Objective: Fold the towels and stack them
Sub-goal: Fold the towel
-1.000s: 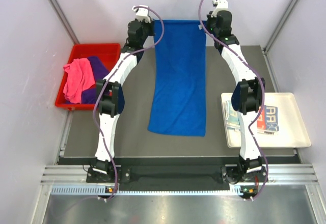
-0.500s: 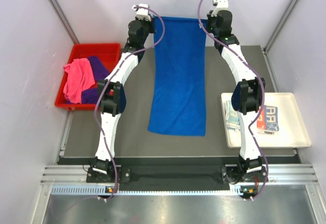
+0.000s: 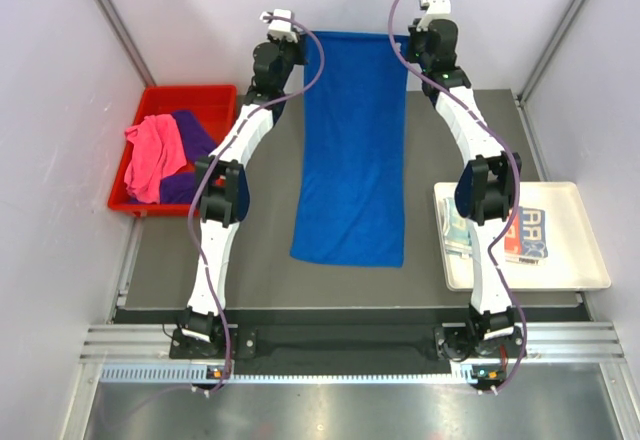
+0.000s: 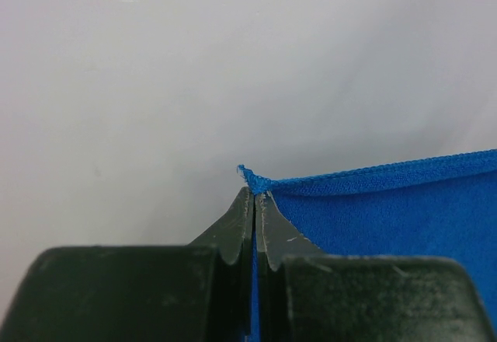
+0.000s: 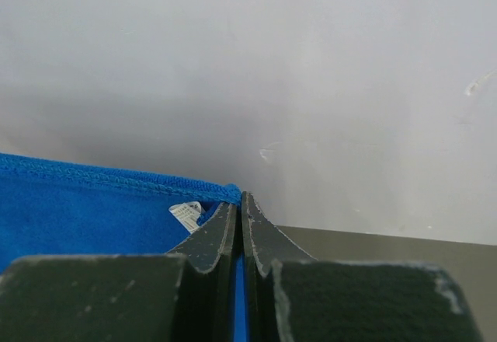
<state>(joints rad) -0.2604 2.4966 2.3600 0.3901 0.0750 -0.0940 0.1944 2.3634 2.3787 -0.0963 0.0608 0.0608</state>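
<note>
The left pincer [image 4: 254, 194] and right pincer [image 5: 239, 200] are each clamped on a far corner of the blue towel [image 3: 350, 160]. Held well apart, they keep it taut, and its near end lies on the bench [image 3: 265, 210], probably ready for folding over.

Blue towel: plain royal blue cloth rectangle [image 3: 352, 150], spread lengthwise. Its far edge is raised and taut, its near end flat on the dark table [image 3: 260, 260].
Far corners: one pinched in my left gripper [image 4: 254, 198], the other, bearing a white label [image 5: 185, 211], in my right gripper [image 5: 239, 202].
Bin: crumpled pink cloth [image 3: 155, 155] overlapping purple cloth [image 3: 195, 135] in the red plastic bin [image 3: 200, 95].
Tray: folded cream cloth with teal and orange lettering [image 3: 527, 235] and folded light blue patterned cloth [image 3: 455, 232] on the white flat tray [image 3: 580, 270].
</note>
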